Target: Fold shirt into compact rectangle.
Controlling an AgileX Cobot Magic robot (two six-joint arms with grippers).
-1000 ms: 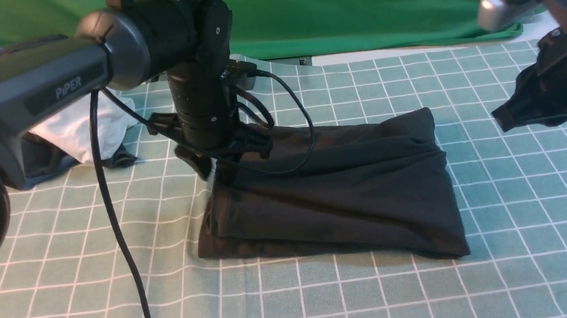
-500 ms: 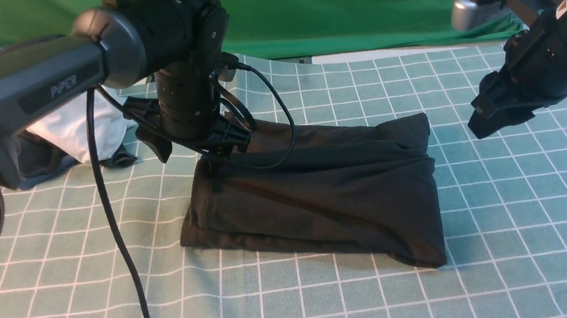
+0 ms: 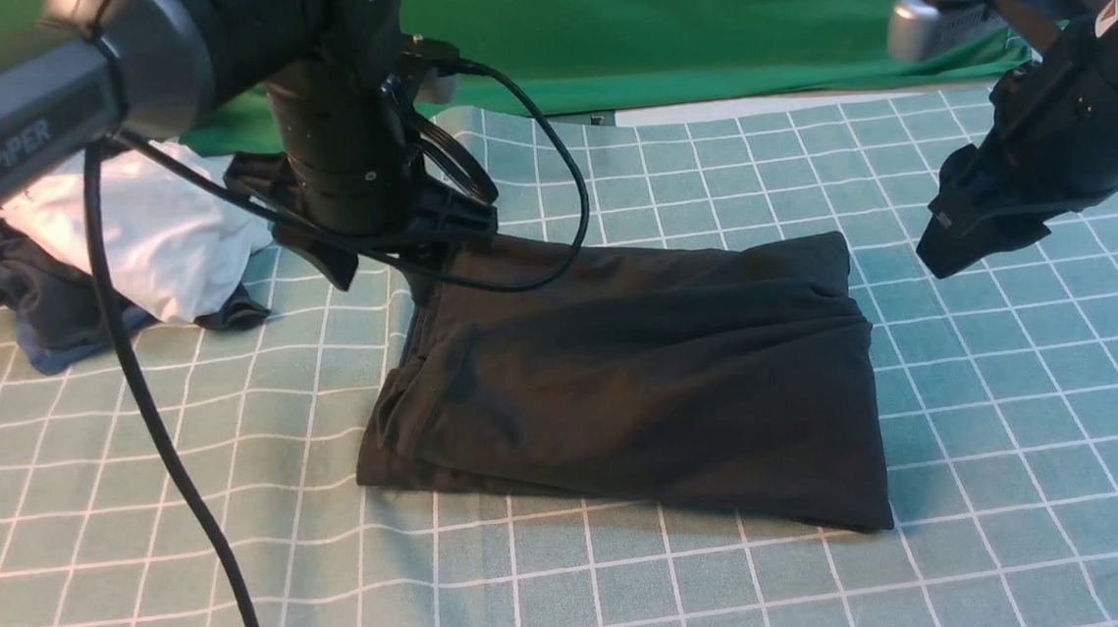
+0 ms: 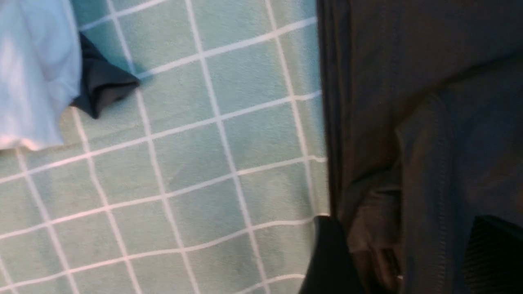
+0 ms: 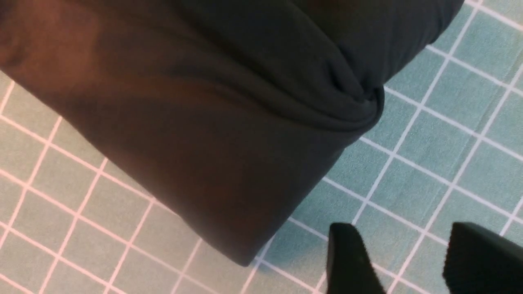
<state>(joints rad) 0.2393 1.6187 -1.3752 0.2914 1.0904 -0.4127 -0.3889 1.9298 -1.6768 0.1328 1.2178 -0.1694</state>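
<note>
Front view: shirt (image 3: 642, 376) lies in a rough rectangle mid-frame on counter (image 3: 1023, 478), left fingers (image 3: 337, 268) and right fingers (image 5: 347, 261) both spread, empty; fold not done yet, next move arms back in to the shirt.

Everywhere underneath, a pale green cloth (image 3: 638, 593) with white grid lines, spread flat, a little wavy toward the near side. In the middle of it the shirt (image 3: 643, 386), black, folded to a rough rectangle (layers visible at the near left corner). At far left, well apart from it, a white garment (image 3: 150, 234) partly over a dark grey and blue bundle (image 3: 48, 329). Along the far side, a plain green sheet (image 3: 696, 19).
</note>
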